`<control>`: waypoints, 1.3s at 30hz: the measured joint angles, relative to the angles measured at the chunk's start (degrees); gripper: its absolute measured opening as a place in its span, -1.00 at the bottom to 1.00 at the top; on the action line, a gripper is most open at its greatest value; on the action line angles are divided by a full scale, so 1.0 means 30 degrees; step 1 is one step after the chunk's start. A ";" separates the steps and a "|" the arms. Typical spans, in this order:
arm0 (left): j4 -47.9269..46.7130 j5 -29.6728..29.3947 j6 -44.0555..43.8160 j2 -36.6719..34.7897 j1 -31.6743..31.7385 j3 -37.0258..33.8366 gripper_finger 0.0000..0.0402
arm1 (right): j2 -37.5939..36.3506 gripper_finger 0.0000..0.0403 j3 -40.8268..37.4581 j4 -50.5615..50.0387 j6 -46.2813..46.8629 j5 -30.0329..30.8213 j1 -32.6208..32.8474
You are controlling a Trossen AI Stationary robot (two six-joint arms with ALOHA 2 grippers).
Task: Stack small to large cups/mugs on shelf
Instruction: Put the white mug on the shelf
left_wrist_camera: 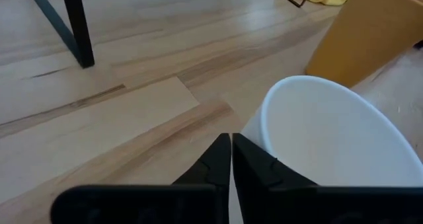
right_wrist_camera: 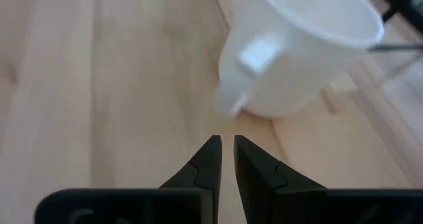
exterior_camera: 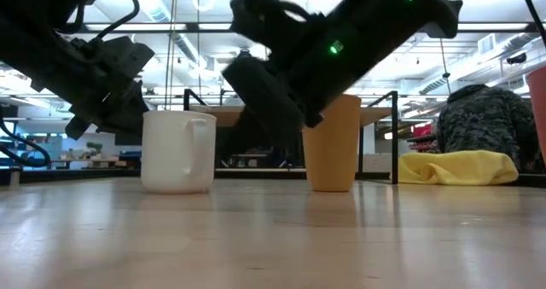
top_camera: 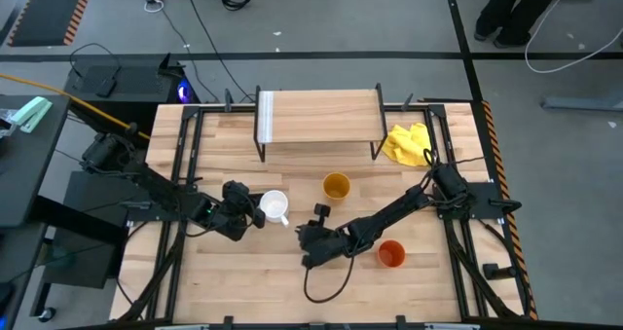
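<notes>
The white mug (top_camera: 275,205) stands upright on the table, its handle (right_wrist_camera: 256,56) turned toward my right gripper. My left gripper (top_camera: 255,214) is shut, right beside the mug's left wall (left_wrist_camera: 261,128). My right gripper (top_camera: 310,235) is slightly open and empty, a short way to the mug's right, pointing at it (right_wrist_camera: 226,151). The yellow-orange cup (top_camera: 336,186) stands upright behind the right gripper. The orange-red cup (top_camera: 391,254) stands upright near the right arm. The shelf (top_camera: 316,116) stands on black legs at the far side of the table. My left gripper's shut fingers (left_wrist_camera: 254,164) lie close against the white mug's outer wall below the rim (left_wrist_camera: 264,118), coming slanted down from the table's left. I cannot tell whether they touch it. The mug stands upright on the table.
A yellow cloth (top_camera: 407,143) lies at the shelf's right end. A black cable (top_camera: 326,286) loops on the table near the right gripper. A person (exterior_camera: 482,123) shows in the room beyond the table. Bare tabletop (top_camera: 253,281) lies along the near edge.
</notes>
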 joint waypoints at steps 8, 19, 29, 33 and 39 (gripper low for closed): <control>-0.0015 0.0011 0.0051 0.0000 -0.0022 0.0000 -0.91 | -0.0004 -0.75 0.0000 0.0415 0.0859 -0.0208 0.0000; -0.0022 0.0427 0.0062 0.0000 -0.0012 0.0000 -0.89 | 0.0003 -0.75 0.0000 0.1571 0.0555 0.0287 0.0029; -0.0021 0.0485 0.0036 0.0000 0.0000 0.0000 -0.91 | 0.0025 -0.75 0.0000 0.2314 0.0353 -0.0374 -0.0367; -0.0020 0.0485 0.0034 0.0000 0.0000 0.0000 -0.89 | 0.0025 -0.75 0.0007 0.2346 0.0397 -0.0530 -0.0497; -0.0022 0.0484 0.0024 0.0000 0.0000 0.0000 -0.90 | 0.0025 -0.75 0.0007 0.2344 0.0310 -0.0675 -0.0522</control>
